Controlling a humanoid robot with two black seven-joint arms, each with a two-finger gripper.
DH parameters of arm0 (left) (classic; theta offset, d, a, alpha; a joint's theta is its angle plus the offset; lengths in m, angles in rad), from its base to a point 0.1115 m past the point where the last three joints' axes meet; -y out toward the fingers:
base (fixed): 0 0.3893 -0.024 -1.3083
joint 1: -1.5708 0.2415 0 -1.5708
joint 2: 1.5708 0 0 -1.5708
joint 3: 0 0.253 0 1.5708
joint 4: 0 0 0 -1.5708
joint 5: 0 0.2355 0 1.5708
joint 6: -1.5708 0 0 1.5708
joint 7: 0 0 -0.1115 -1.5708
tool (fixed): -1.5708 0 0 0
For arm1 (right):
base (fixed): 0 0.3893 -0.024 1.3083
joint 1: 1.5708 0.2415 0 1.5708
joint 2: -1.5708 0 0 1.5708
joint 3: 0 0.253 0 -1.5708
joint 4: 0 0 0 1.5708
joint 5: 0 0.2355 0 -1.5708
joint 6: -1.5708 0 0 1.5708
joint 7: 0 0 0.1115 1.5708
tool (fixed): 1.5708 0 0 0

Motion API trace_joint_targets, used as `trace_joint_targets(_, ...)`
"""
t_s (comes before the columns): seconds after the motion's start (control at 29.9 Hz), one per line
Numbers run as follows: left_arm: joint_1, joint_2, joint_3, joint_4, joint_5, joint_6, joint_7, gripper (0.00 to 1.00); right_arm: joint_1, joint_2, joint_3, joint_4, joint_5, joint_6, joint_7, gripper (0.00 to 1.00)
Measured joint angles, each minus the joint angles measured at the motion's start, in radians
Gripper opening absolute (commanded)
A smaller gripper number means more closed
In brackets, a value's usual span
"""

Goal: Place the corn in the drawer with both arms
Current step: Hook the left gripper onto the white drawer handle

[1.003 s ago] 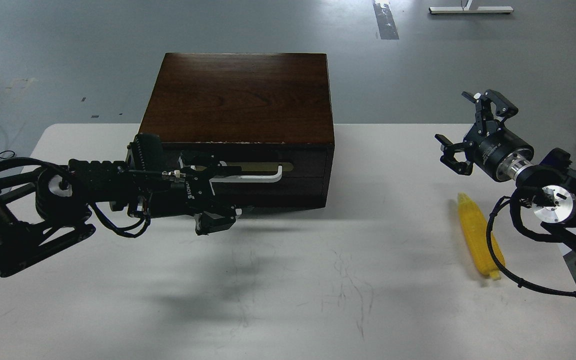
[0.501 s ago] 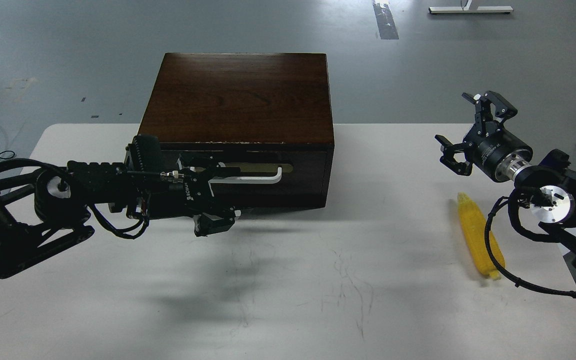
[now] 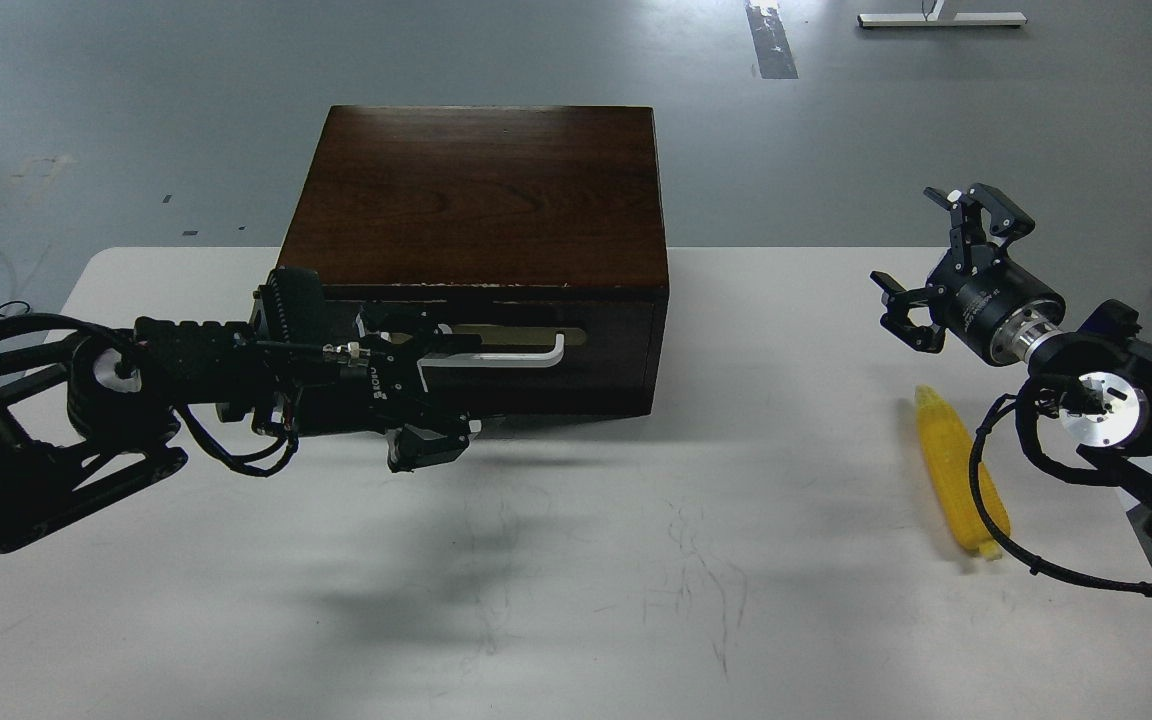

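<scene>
The yellow corn (image 3: 956,470) lies on the white table at the right, pointed end away from me. The dark wooden cabinet (image 3: 481,190) stands at the table's back, and its drawer (image 3: 606,340) is closed. My left gripper (image 3: 446,390) is open at the left end of the white bar handle (image 3: 511,357). One finger lies over the handle and the other hangs below the drawer front. I cannot tell whether it touches the handle. My right gripper (image 3: 911,240) is open and empty, held in the air above and behind the corn.
A black cable (image 3: 981,500) of my right arm loops across the corn's near half. The table's right edge (image 3: 1151,560) is close to the corn. Grey floor lies behind the table.
My left gripper has not moved at the handle. The right gripper has barely moved. The corn and drawer are as before.
</scene>
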Motion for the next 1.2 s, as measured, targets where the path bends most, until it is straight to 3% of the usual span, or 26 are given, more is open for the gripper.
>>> trace_joint_targets(1.2, -0.037, -0.004, 0.044, 0.012, 0.0, 0.001, 0.001, 0.78, -0.01, 0.0, 0.0, -0.001, 0.0, 0.0, 0.0, 1.0)
